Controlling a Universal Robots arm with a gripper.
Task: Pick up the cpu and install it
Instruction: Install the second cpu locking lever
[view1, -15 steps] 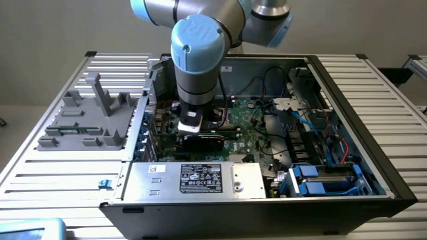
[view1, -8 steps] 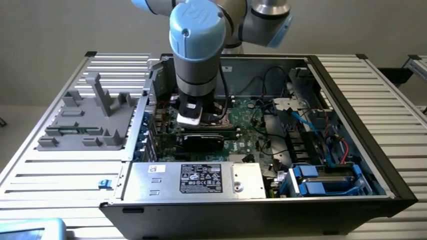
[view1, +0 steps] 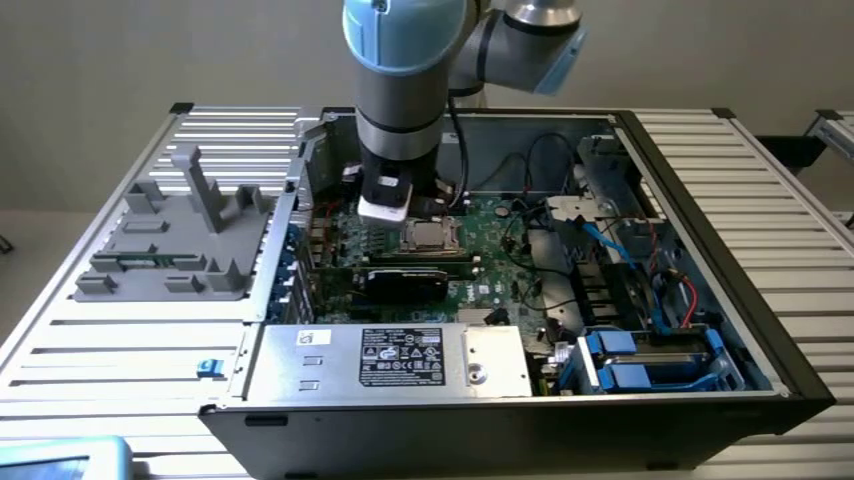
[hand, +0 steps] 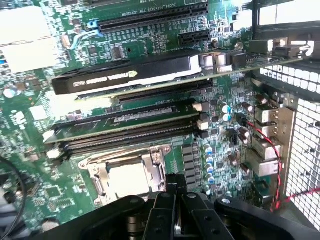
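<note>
My pincer (hand: 174, 200) hangs low over the motherboard (view1: 494, 250) inside the open computer case (view1: 747, 330) on the table (view1: 134, 340). Its fingers are drawn together, nothing between them. The cpu (hand: 129, 180) lies seated in the socket frame (hand: 100, 182), just beside my fingertips, flat so the frame can retain it.

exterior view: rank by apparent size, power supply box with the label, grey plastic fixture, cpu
1. Power supply box, nearest the camera, so its lead may be partly perspective.
2. Grey plastic fixture, close behind it.
3. Cpu, far smaller, seated in the socket under the gripper.
</note>
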